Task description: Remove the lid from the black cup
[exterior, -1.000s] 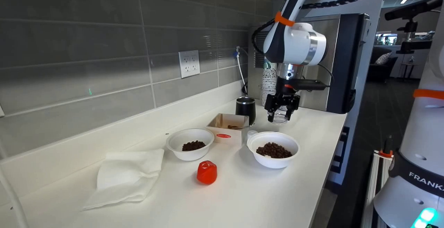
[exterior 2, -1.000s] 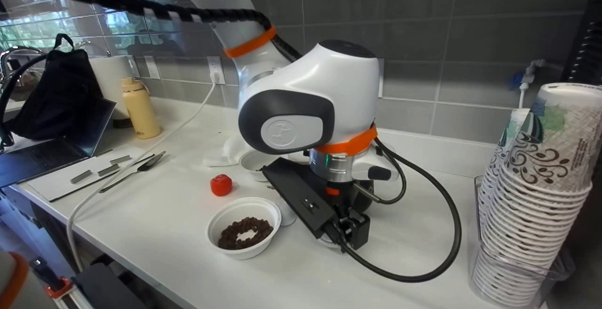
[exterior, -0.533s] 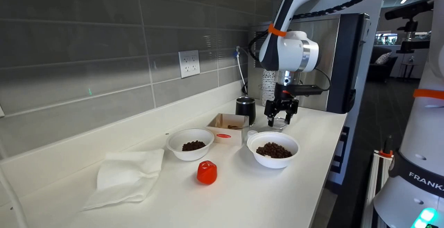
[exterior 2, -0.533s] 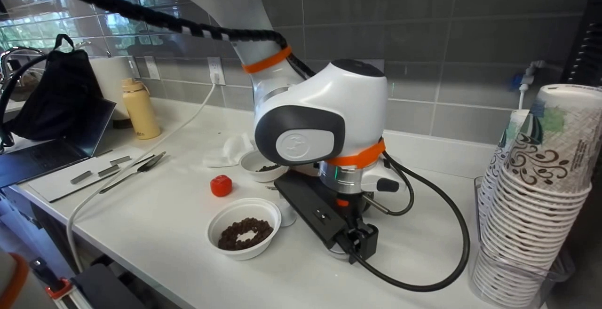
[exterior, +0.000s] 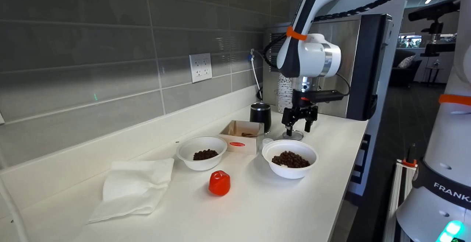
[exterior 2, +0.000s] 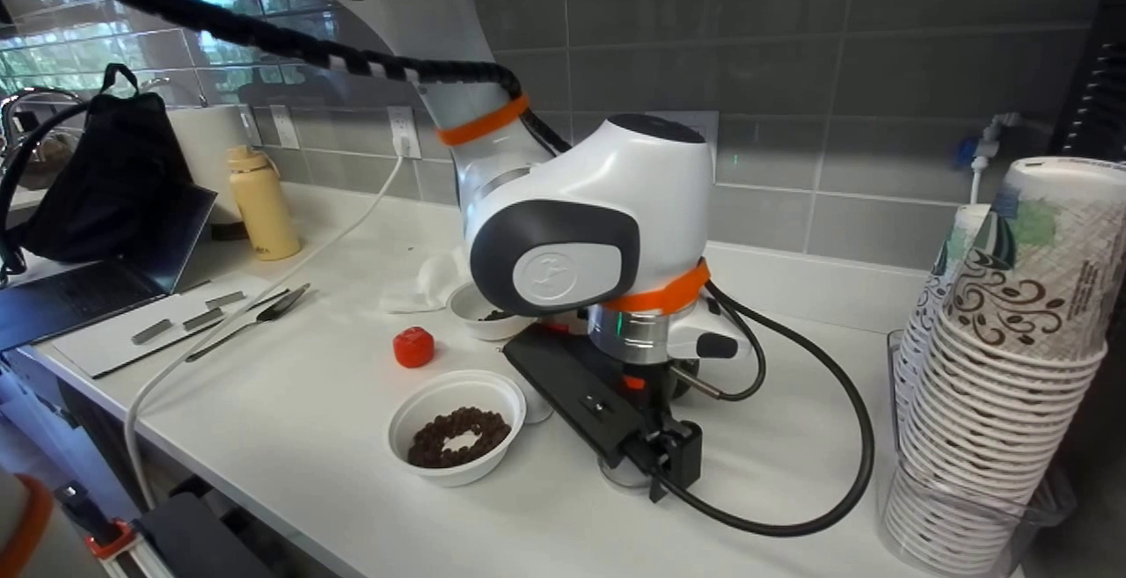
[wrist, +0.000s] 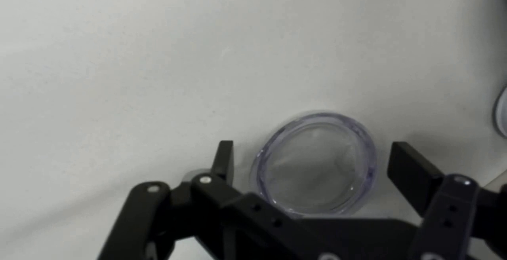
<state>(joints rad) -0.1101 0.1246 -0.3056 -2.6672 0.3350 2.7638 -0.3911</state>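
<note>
The gripper [exterior: 298,130] was spread wide with nothing gripped, the lid [wrist: 313,165] was seen between its fingertips [wrist: 412,173] in the wrist view, flat on the counter [exterior: 265,209], and the cup [exterior: 260,116] was seen upright near the box [exterior: 245,149].

In an exterior view we find the black gripper [exterior 2: 661,472] low over the white countertop [exterior 2: 493,530], a pale round lid [exterior 2: 621,474] partly hidden below it. We record a round white bowl [exterior 2: 457,388] of brown pellets [exterior 2: 433,440], a red rounded object [exterior 2: 413,347] nearby, and stacked white patterned cups [exterior 2: 994,420] well apart.
</note>
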